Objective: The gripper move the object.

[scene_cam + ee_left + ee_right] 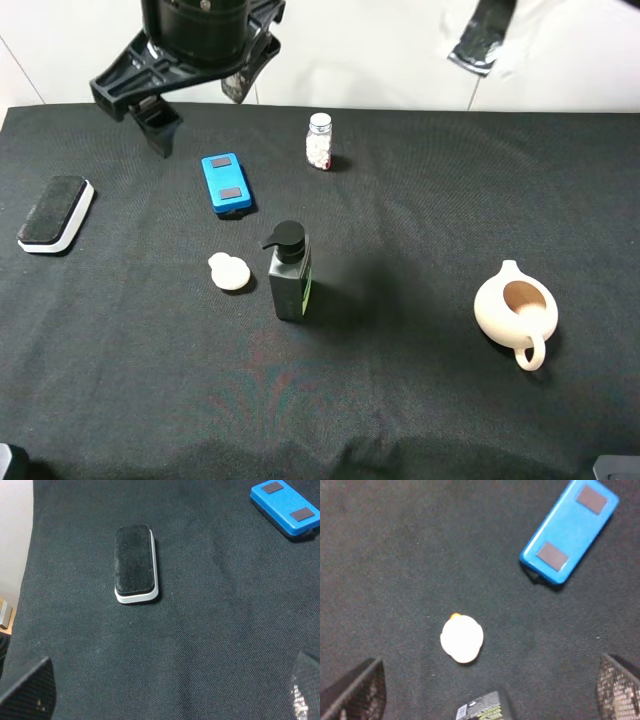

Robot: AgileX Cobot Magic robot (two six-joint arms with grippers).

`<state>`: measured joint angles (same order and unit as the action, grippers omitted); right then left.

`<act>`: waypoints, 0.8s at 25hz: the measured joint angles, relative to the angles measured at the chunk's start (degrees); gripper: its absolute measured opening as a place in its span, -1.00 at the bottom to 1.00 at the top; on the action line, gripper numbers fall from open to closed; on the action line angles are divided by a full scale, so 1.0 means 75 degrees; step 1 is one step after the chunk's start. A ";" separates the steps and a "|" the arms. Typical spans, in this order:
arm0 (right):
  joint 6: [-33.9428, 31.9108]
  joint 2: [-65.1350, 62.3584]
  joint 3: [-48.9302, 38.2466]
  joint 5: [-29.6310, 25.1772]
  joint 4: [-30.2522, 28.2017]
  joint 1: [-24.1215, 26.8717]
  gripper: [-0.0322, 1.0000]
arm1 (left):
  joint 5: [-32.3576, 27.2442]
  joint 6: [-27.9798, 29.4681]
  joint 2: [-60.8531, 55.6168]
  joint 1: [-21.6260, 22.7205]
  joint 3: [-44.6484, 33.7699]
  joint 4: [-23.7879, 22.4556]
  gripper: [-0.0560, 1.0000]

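Note:
The object, a small cream-white lid point(230, 272) with a round knob, lies on the black cloth just left of a dark pump bottle point(289, 275). In the right wrist view the lid point(462, 639) sits mid-frame, well ahead of my right gripper point(490, 680), whose jaws are wide apart and empty. That gripper point(197, 118) hangs high at the top left of the exterior view, far above the cloth. My left gripper point(172, 680) is open and empty and does not show in the exterior view. The lid is out of the left wrist view.
A blue box point(226, 185) lies behind the lid. A black and white eraser point(55, 213) lies at the far left, also in the left wrist view point(134, 562). A pill bottle point(319, 142) stands at the back. A cream teapot point(515, 310) sits at the right.

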<state>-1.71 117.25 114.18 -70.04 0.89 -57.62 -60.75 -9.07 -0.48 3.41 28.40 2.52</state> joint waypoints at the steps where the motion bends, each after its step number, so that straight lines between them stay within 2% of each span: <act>1: -0.0006 -0.0090 -0.0109 0.0006 -0.0043 0.0000 0.31 | 0.0000 0.0000 0.0000 0.0000 0.0000 0.0000 0.98; 7: -0.0197 -0.0797 -0.1162 -0.0001 -0.0268 0.0090 0.38 | 0.0000 0.0000 0.0000 0.0000 0.0000 -0.0005 0.98; 20: -0.0599 -0.2212 -0.3093 -0.0005 -0.0033 0.0367 0.41 | 0.0000 0.0000 0.0000 0.0000 0.0000 -0.0005 0.98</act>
<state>-6.21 100.66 90.98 -70.08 0.64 -54.87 -60.75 -9.07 -0.48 3.41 28.40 2.48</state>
